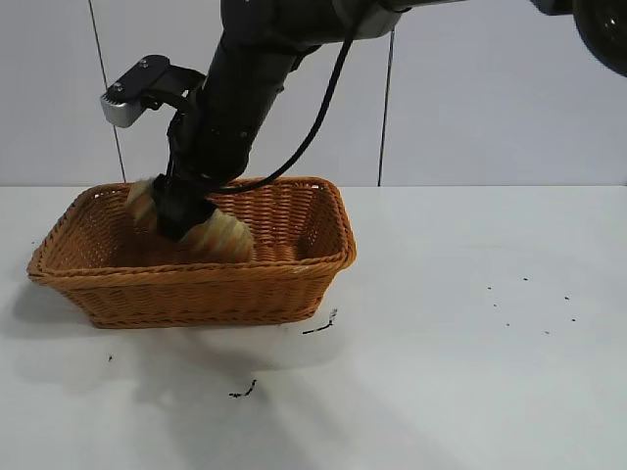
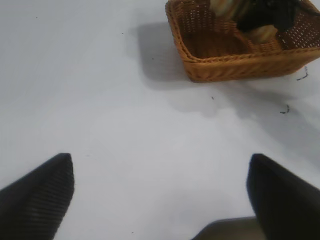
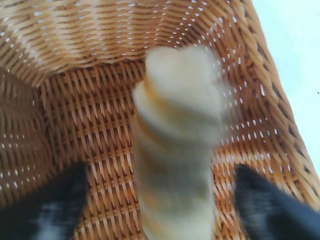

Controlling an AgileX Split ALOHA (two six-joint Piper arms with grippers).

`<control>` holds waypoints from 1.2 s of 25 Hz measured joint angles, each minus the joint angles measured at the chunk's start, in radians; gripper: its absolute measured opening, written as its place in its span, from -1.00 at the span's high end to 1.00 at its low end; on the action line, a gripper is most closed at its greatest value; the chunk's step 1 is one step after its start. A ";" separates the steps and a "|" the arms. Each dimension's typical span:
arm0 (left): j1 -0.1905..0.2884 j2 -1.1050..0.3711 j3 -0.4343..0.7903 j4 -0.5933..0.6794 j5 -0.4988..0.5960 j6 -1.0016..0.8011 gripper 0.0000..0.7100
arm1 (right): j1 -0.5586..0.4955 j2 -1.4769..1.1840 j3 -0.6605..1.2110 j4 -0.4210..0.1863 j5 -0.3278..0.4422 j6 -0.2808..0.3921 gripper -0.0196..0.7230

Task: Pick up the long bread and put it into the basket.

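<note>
Bread (image 1: 220,238) in basket (image 1: 196,294), half hidden behind right claw (image 1: 182,217), fingers spread.

This looks like a robot test lab rather than a home or shop. A plain white bench (image 1: 470,343) fills the foreground, bare apart from small dark specks (image 1: 245,390) on its surface. Behind it stands a blank pale wall (image 1: 490,98) of flat panels split by thin dark vertical seams (image 1: 385,117). A bulky black robot arm (image 1: 245,78) with a loose black cable (image 1: 328,98) and a small grey camera unit (image 1: 132,93) on a bracket reaches over the bench, and a woven wicker basket (image 1: 196,294) and the long bread in it serve as the only props.
</note>
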 joint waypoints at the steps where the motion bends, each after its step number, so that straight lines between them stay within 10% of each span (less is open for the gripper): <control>1: 0.000 0.000 0.000 0.000 0.000 0.000 -0.95 | 0.000 -0.019 0.000 0.001 0.005 0.025 -0.91; 7: 0.000 0.000 0.000 0.000 0.000 0.000 -0.95 | -0.002 -0.134 -0.004 -0.024 0.040 0.403 -0.91; 11: 0.000 0.000 0.000 0.000 0.000 0.000 -0.95 | -0.044 -0.164 -0.005 -0.030 0.072 0.528 -0.91; 30: 0.000 0.000 0.000 0.000 0.000 0.000 -0.95 | -0.593 -0.162 -0.006 -0.119 0.144 0.615 -0.91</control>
